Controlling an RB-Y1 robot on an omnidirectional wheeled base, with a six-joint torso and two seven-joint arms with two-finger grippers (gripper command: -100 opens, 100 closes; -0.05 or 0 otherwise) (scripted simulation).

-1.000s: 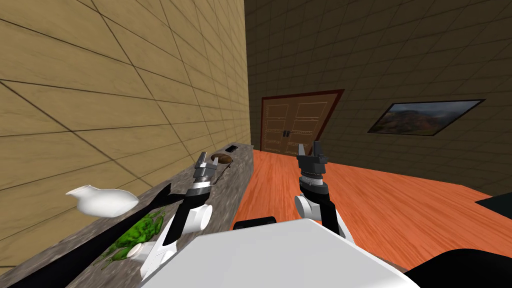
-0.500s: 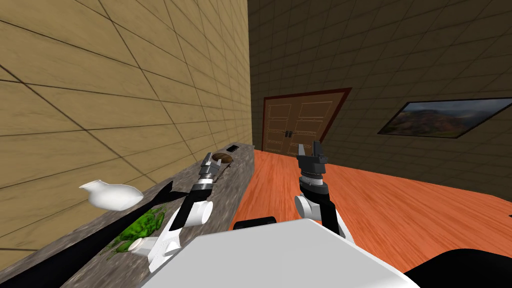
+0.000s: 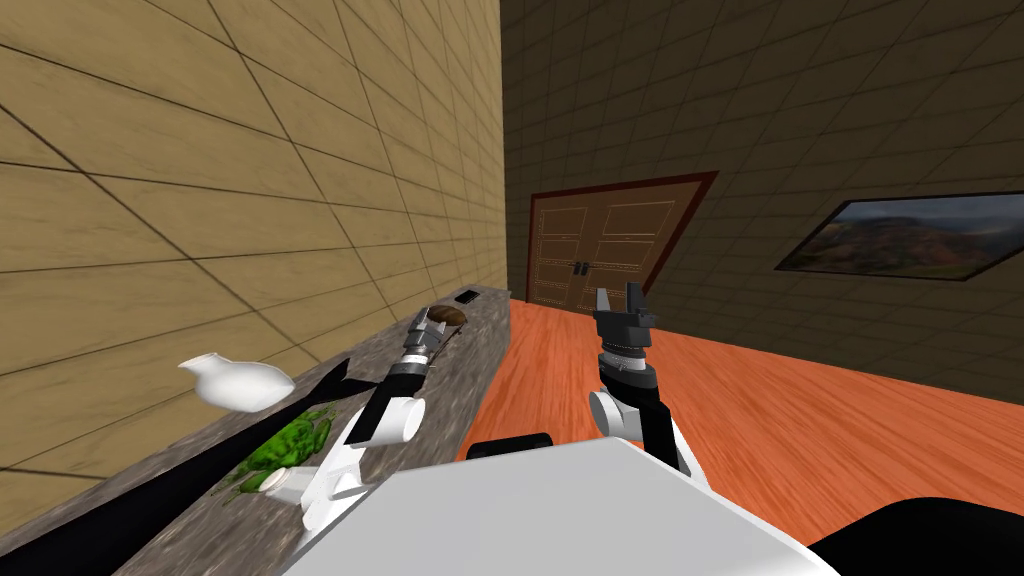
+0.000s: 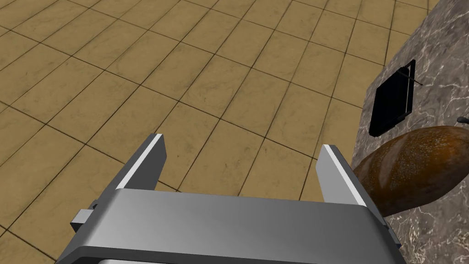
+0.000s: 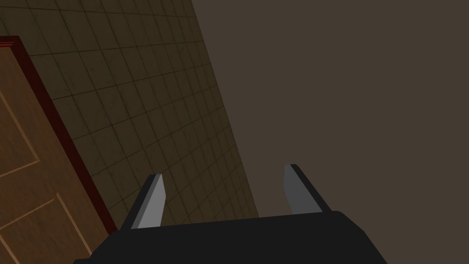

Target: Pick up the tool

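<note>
Left arm had stretched further along the desk [image 3: 485, 345] toward its far end, and my head view had swung a little as well.

What I took for the tool [image 3: 455, 335] was a thin dark rod lying flat near the desk's far end, just beside a brown rounded lump [image 3: 447, 316] on the side toward the floor edge. Its long axis seemed to run roughly along the desk's length, though the arm hid part of it, so I couldn't be sure.

The left end effector [image 3: 420, 322] hovered right next to it, blades well apart and gripping nothing. Its own camera showed the left end effector [image 4: 242, 143] aimed mostly at the tan tiled wall [image 4: 183, 68], with the lump [image 4: 412, 169] just off one blade and a flat black slab [image 4: 391, 103] beyond it. My guess: it needed to swing away from the wall and tip down.

The right end effector [image 3: 620, 293] sat out over the floor, blades apart too, clearly the farther one.

No labels or writing I could read anywhere.
</note>
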